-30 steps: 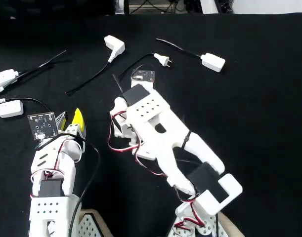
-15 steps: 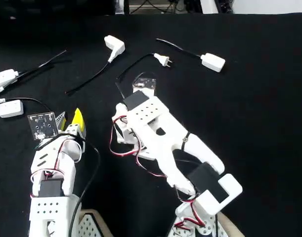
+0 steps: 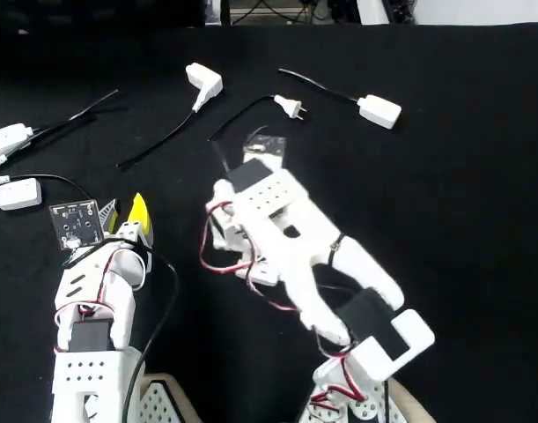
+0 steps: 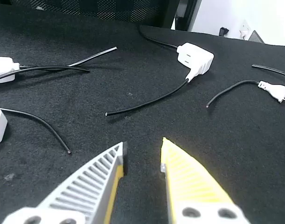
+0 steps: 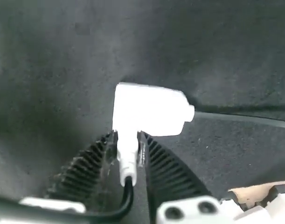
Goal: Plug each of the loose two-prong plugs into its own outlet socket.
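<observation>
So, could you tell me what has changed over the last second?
The right arm has shifted slightly rightward in the high view, with the right gripper clamped on a white connector by its neck. The left arm and the open left gripper stayed put, and the two-prong plug and angled white socket lie where they were.

High camera: fixed, off my 2 arms, well above. It looks down over the black table (image 3: 480,220) from its near edge, where my bases stand, out to the far edge.

Left wrist camera: low over the table, facing the far edge past my left pincer (image 4: 143,148). It shares with the high view the white socket (image 4: 194,58) and the 2-prong plug (image 4: 276,89) toward the far edge.

Right wrist camera: very near, looking along my right pincer (image 5: 128,140), which is clamped on a white connector (image 5: 149,109), table close behind.
</observation>
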Robot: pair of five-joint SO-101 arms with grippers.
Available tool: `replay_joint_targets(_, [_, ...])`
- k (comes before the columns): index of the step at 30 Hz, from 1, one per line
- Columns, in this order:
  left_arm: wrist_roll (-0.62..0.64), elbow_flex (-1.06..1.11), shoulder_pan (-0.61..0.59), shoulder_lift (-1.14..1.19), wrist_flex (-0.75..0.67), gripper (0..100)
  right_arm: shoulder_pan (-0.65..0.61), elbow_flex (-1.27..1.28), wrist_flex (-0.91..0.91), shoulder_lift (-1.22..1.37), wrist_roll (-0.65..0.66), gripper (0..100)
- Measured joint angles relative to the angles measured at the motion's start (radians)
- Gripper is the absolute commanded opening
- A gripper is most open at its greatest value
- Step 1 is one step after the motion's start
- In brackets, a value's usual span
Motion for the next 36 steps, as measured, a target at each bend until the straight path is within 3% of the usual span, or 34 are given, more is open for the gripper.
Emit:
replay_joint_targets(18, [0.0,0.0,0.0,0.0,0.0,15,0.034,0.041,-0.015,-0.06,0.0,1.1])
replay_joint_targets(25, [0.0,0.0,0.0,0.0,0.0,15,-0.04,0.087,-0.032,-0.144,0.0,1.1])
replay_joint_targets(36, [0.0,0.0,0.0,0.0,0.0,15,-0.051,0.203,-0.143,-0.149,0.0,1.1])
